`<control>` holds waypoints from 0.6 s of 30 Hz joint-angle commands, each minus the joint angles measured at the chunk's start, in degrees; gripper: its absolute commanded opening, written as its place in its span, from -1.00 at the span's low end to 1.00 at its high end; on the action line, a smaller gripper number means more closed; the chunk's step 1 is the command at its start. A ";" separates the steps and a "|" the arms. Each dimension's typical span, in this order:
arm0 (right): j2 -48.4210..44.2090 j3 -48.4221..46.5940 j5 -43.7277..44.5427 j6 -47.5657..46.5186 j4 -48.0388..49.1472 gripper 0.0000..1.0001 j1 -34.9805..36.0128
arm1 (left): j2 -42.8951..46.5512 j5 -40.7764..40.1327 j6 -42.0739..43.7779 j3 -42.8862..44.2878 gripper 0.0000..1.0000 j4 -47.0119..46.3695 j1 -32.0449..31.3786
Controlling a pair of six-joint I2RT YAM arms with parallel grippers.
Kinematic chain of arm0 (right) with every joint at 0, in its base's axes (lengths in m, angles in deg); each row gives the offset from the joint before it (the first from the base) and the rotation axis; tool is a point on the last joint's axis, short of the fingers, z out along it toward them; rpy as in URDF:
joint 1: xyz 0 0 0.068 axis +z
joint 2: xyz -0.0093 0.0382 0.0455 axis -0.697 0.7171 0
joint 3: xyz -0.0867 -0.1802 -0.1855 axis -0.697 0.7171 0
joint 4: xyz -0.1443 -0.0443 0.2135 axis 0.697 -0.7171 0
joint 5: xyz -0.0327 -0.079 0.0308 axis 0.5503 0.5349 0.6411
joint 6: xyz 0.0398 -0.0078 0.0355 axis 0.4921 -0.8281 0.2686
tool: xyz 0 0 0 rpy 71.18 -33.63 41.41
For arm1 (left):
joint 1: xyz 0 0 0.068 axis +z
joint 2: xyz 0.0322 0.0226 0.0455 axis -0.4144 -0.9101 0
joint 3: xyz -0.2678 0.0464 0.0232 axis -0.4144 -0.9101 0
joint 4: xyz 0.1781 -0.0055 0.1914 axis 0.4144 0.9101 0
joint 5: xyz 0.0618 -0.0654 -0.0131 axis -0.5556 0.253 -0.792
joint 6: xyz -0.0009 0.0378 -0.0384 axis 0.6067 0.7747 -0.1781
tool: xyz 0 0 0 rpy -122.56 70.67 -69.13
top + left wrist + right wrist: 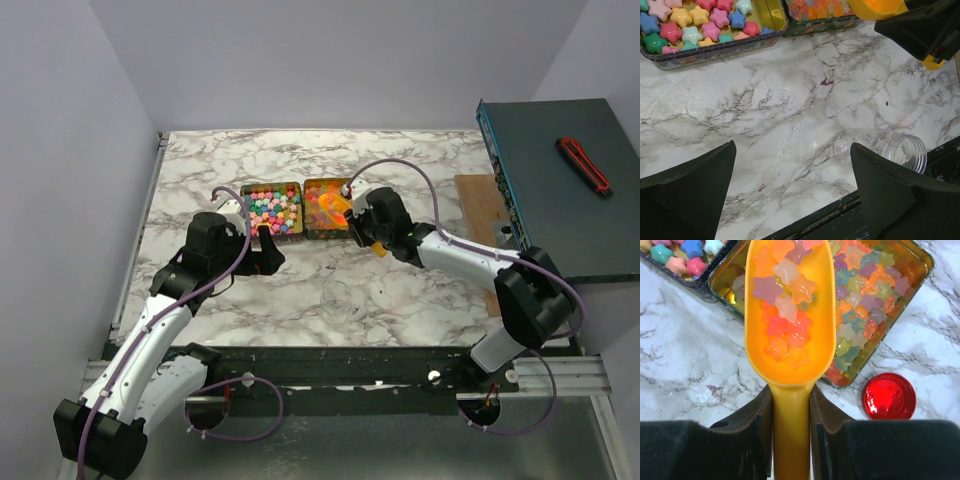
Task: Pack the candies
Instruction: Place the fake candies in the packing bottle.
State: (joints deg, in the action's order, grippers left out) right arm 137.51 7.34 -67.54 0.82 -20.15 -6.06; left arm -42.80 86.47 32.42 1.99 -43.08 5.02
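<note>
Right jaws pinch scoop (790,435) loaded with candies (787,310); left jaws spread wide near clear jar (896,146).

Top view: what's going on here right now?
The right gripper holds a yellow-orange plastic scoop by its handle. The scoop is loaded with translucent star-shaped jelly candies and sits above the open metal tin of jellies. The left gripper is open and empty over the marble table, near a clear uncapped plastic jar that looks empty. A round red cap lies beside the tin.
</note>
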 commanded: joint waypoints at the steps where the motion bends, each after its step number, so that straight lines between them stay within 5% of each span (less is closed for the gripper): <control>1: -6.46 3.66 -1.27 0.53 4.41 -0.99 0.10 | 0.24 -1.17 0.76 0.87 0.97 0.80 0.39; 18: -25.49 5.98 4.17 -0.92 -10.02 -0.99 5.16 | 2.10 -1.32 0.85 0.70 0.98 0.89 0.39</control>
State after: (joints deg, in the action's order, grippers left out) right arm 116.07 14.23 -66.42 -0.29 -25.12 -2.65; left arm -42.19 86.47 32.57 1.99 -43.06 5.02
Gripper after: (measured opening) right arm 0.295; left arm 0.987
